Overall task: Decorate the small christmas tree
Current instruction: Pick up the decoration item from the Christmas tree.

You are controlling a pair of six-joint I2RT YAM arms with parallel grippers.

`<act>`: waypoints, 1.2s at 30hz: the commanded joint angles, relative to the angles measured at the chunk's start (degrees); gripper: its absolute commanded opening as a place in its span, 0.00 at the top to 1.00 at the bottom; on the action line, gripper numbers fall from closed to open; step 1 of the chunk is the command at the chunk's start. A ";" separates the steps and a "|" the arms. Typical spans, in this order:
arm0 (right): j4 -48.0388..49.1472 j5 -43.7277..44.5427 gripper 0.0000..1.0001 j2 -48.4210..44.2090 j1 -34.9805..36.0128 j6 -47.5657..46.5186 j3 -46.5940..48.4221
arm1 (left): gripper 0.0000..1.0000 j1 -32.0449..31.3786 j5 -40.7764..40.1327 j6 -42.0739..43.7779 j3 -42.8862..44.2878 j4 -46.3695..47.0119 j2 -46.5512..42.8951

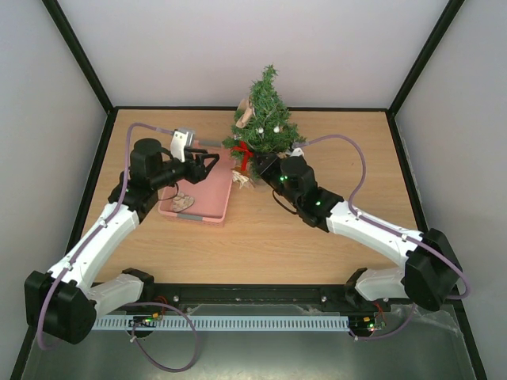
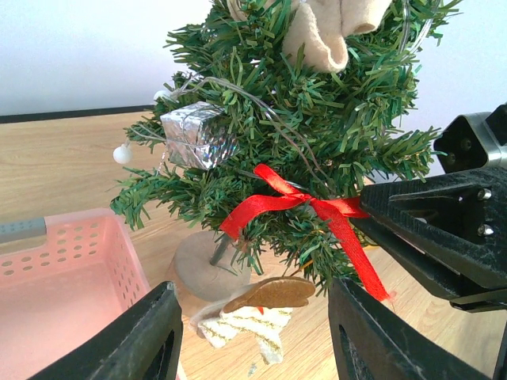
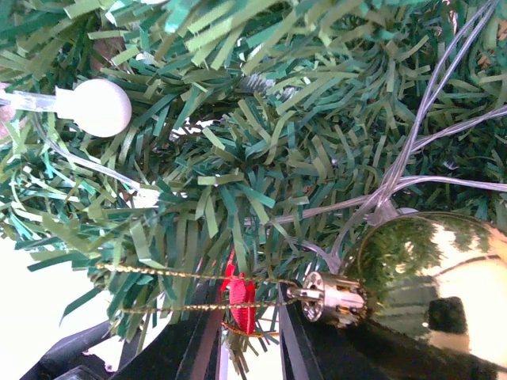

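Observation:
The small christmas tree point(image 1: 265, 119) stands at the back middle of the table. It carries a silver gift box point(image 2: 198, 134), a red bow point(image 2: 305, 210), a beige felt piece point(image 2: 321, 36) and a gold ball point(image 3: 436, 277). My right gripper point(image 1: 261, 165) is pushed into the lower branches. Its jaws stand a narrow way apart, with the bow's red ribbon point(image 3: 242, 305) loose in the gap. Left of the tree, my left gripper point(image 1: 212, 161) hovers over the pink basket point(image 1: 207, 198), open and empty. A brown and a white ornament point(image 2: 261, 305) lie by the tree's base point(image 2: 202, 265).
One beige ornament point(image 1: 182, 202) lies in the pink basket. A clear light wire with white beads point(image 3: 103, 107) runs through the branches. The two grippers are at the tree's left side and front right, and the right gripper's black body point(image 2: 444, 229) fills the right of the left wrist view.

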 commanded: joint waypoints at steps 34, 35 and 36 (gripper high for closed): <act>-11.58 -4.84 0.98 -12.86 0.47 -37.78 5.57 | 0.47 -0.06 -0.28 -0.27 2.52 -1.27 -1.93; -13.06 -4.42 0.98 -13.98 0.43 -40.60 5.96 | 0.48 -0.35 -0.28 -0.56 2.57 -0.80 -1.75; -14.64 -3.89 0.98 -14.93 0.43 -42.95 6.63 | 0.48 -0.64 -0.63 -0.70 2.70 -0.58 -1.49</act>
